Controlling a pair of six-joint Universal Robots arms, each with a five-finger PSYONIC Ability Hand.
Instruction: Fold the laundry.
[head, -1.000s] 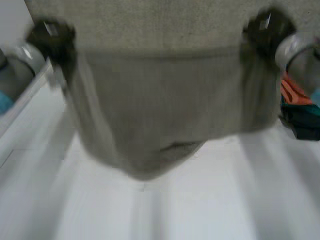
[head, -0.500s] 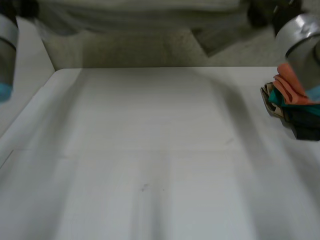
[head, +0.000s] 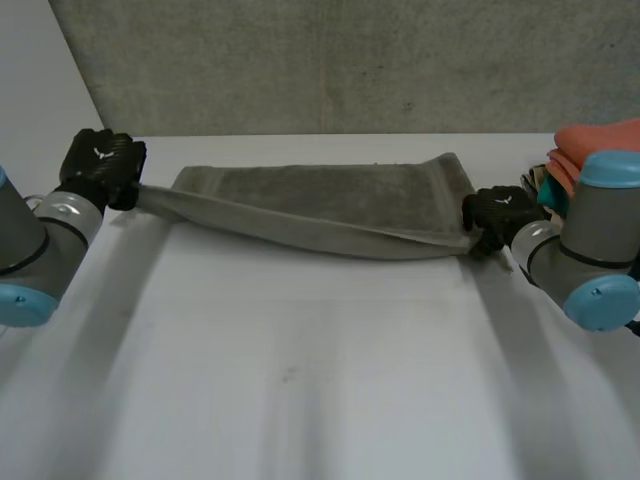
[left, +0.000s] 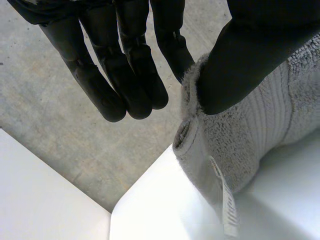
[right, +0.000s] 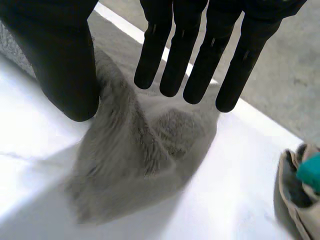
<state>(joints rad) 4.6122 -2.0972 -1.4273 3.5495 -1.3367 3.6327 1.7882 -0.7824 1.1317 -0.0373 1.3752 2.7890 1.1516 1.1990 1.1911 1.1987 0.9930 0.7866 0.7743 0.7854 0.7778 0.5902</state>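
A grey towel (head: 320, 200) lies stretched across the far part of the white table (head: 320, 390), one end at each hand. The left hand (head: 100, 165) pinches one corner of the towel (left: 240, 145) between its thumb (left: 240, 55) and the nearest finger, with the other fingers (left: 125, 75) straight and free beside the pinch. A white label (left: 227, 205) hangs from the hem below the thumb. The right hand (head: 495, 212) has straight fingers (right: 177, 50) held well away from the thumb. The towel's other end (right: 135, 160) is heaped on the table beneath the fingertips, rising between thumb and fingers, gripped by neither. A stack of folded laundry (head: 590, 150) sits beyond those fingers.
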